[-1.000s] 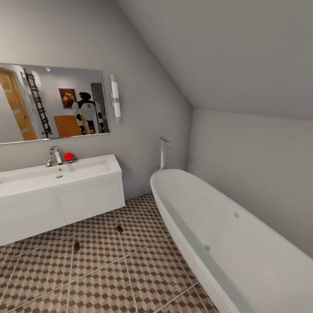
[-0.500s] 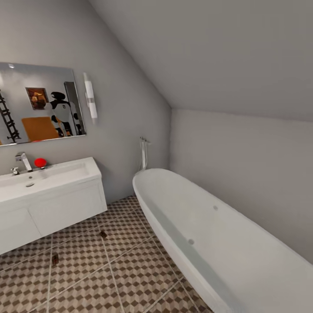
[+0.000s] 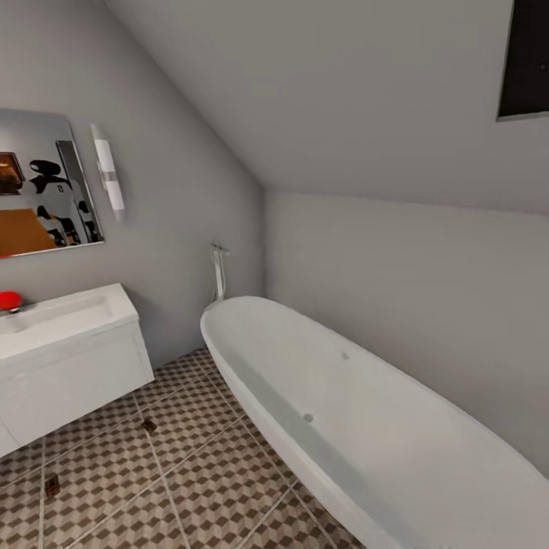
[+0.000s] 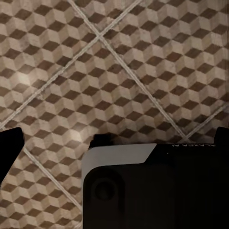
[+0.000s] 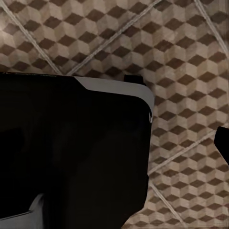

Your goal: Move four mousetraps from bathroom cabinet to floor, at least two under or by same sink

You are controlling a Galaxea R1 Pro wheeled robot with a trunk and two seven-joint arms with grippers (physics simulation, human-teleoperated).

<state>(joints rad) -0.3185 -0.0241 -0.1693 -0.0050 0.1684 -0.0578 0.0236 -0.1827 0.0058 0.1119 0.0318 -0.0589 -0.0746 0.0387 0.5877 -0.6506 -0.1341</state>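
Observation:
Two mousetraps lie on the bathroom floor (image 3: 206, 488). One mousetrap (image 3: 149, 425) rests on a grout line just off the front corner of the white vanity. The other mousetrap (image 3: 52, 485) lies further out in front of the vanity. The sink (image 3: 57, 316) tops that vanity at the far left. The cabinet is partly in view. My left gripper (image 4: 114, 140) hangs over patterned tiles, its dark fingertips (image 4: 9, 148) spread to the picture's edges and nothing between them. One dark fingertip (image 5: 222, 142) of my right gripper shows, also over tiles.
A long white oval bathtub (image 3: 343, 396) runs along the right wall under the sloped ceiling. A mirror (image 3: 38, 191) and a wall lamp (image 3: 109, 179) hang above the sink, and a red object (image 3: 9, 299) sits on its rim. My own dark base (image 5: 71, 152) lies below both wrists.
The camera has swung to the right, so sink, mirror and both mousetraps slid left in the picture. The tap left the frame and a dark opening came in at top right.

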